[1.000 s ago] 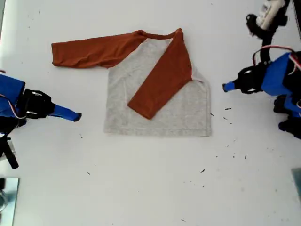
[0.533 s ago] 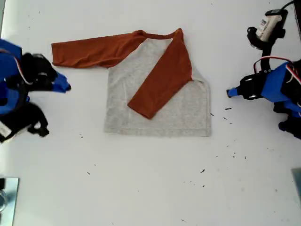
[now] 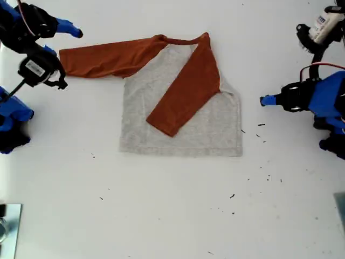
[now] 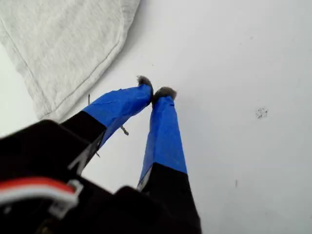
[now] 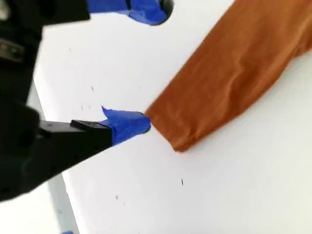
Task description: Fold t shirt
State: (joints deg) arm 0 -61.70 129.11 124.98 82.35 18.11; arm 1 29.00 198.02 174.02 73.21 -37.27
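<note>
The t shirt (image 3: 207,129) lies flat on the white table, grey body in the middle of the exterior view. One rust-orange sleeve (image 3: 183,91) is folded diagonally across the body. The other sleeve (image 3: 108,56) stretches toward the exterior view's left. My second gripper (image 3: 62,42) stands open at that sleeve's cuff (image 5: 195,122), one blue fingertip (image 5: 139,124) touching the cuff's edge, the other held apart above it. My first gripper (image 3: 264,100) is shut on nothing, just off the shirt's edge at the exterior view's right; a grey hem corner (image 4: 63,58) lies beside its tips (image 4: 156,92).
Small dark specks (image 3: 267,175) dot the table toward the exterior view's lower right. A metal object (image 3: 8,226) sits at the exterior view's lower left corner. Both arm bases stand at the exterior view's side edges.
The second arm swung from the exterior view's middle left up to the upper left, reaching the stretched sleeve's cuff with its jaws open. The first gripper drew back slightly from the shirt.
</note>
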